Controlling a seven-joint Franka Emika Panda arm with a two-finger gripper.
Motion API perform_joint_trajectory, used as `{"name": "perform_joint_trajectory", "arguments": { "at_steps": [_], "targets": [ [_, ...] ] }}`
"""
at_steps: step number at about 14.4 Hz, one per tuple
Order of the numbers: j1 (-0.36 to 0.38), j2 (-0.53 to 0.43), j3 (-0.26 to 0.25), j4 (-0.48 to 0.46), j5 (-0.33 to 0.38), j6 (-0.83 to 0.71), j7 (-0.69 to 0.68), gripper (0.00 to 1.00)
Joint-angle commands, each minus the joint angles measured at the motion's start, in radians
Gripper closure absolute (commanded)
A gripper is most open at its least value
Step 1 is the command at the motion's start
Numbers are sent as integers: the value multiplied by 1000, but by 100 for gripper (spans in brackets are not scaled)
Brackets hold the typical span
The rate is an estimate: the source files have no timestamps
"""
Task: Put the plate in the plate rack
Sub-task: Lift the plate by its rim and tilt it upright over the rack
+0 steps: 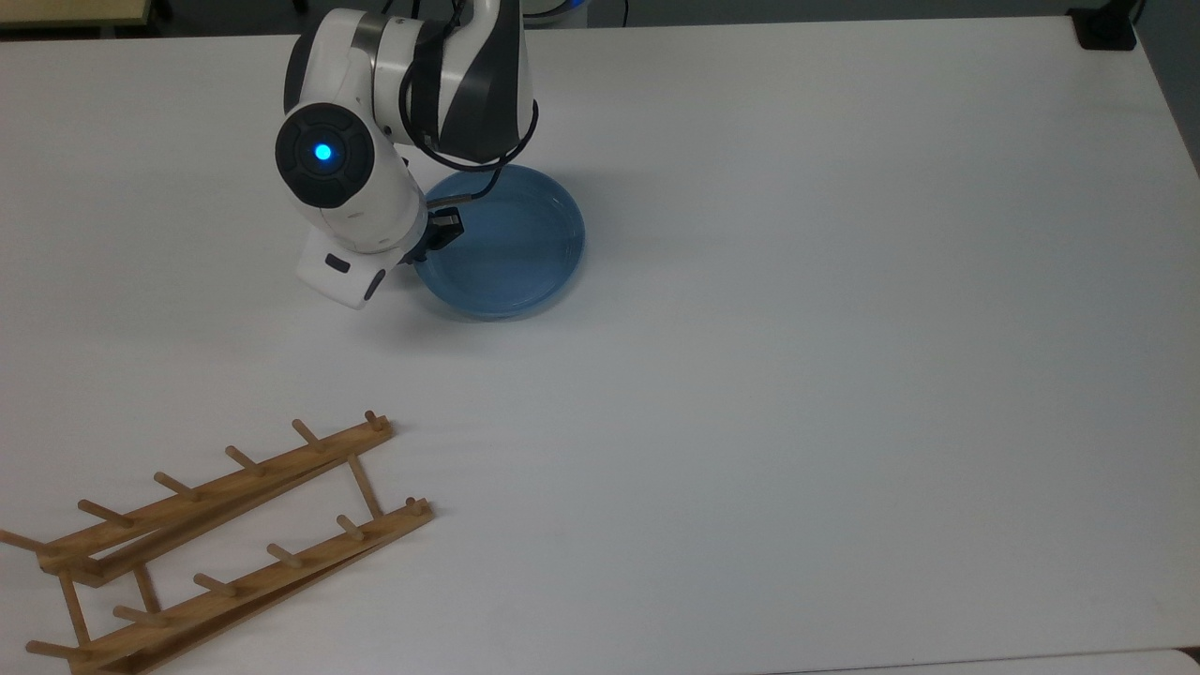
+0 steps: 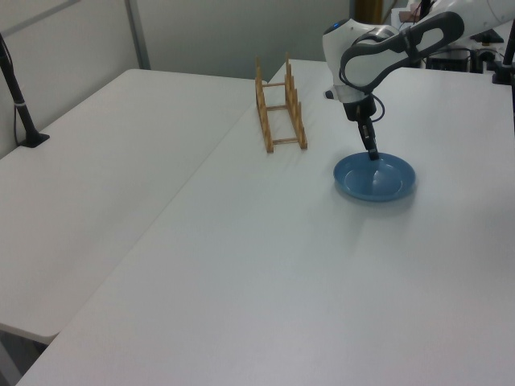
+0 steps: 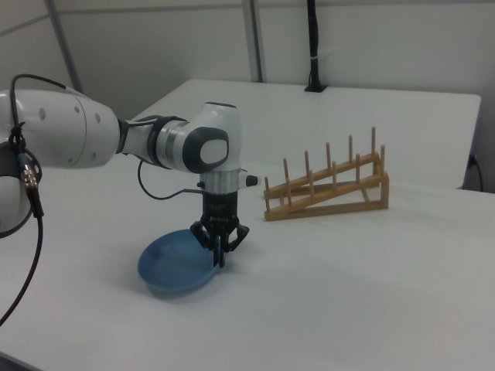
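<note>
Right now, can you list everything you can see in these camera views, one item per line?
plate: one, light blue, on the table, gripper at its rim on the top view's left.
plate rack: one, light-brown wood, bottom left corner in the top view, apart from the plate.
table: one, white, under everything.
second table: one, white, alongside on the left view's left.
black pole: one, standing on the second table.
robot arm: one, white and black, blue light.
gripper: one, black, pointing down at the plate's rim.

white table (image 1: 844, 375) | second white table (image 2: 105, 161) beside it | black post (image 2: 16, 88) standing on second table
</note>
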Motion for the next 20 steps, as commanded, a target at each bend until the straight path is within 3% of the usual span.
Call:
{"name": "perform_joint_trajectory", "arguments": {
  "at_steps": [1, 5, 16, 20],
  "targets": [
    [13, -42, -13, -24, -16, 23, -60, 100],
    [13, -100, -14, -1, -13, 142, -37, 100],
    [6, -116, -45, 19, -16, 782, 277, 100],
    [9, -122, -83, 22, -16, 841, 433, 100]
  ]
}}
